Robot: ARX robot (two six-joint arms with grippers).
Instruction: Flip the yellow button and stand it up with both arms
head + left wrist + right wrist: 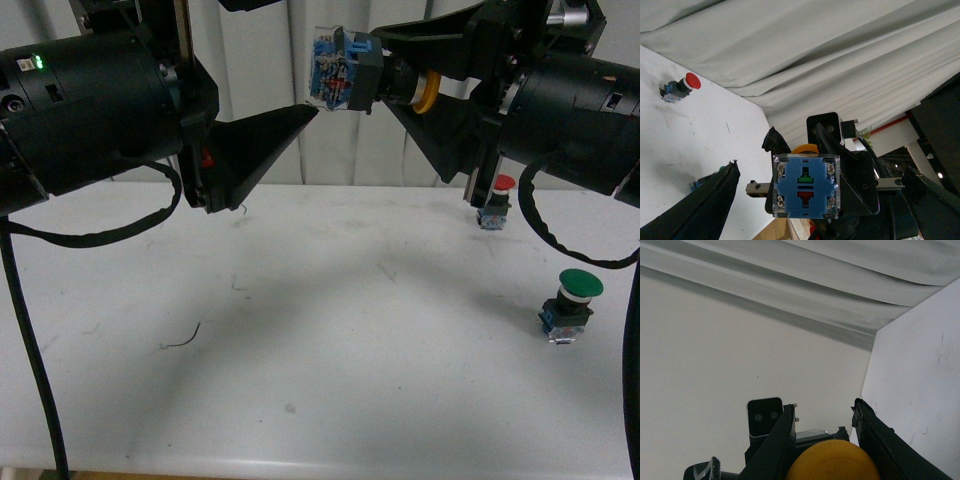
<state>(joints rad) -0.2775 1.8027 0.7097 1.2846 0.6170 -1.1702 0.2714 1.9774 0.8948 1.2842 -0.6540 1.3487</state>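
A white table (300,350) fills the lower two thirds of the front view, its top marked with faint scuffs and a small dark speck (290,407) low in the middle. A thin dark curled thread (182,340) lies at lower left. At right of centre a red button (499,200) stands cap up near the table's far edge. Lower right, well apart from it, a green button (572,305) stands cap up on a blue base. A pale folded curtain (360,140) hangs behind.
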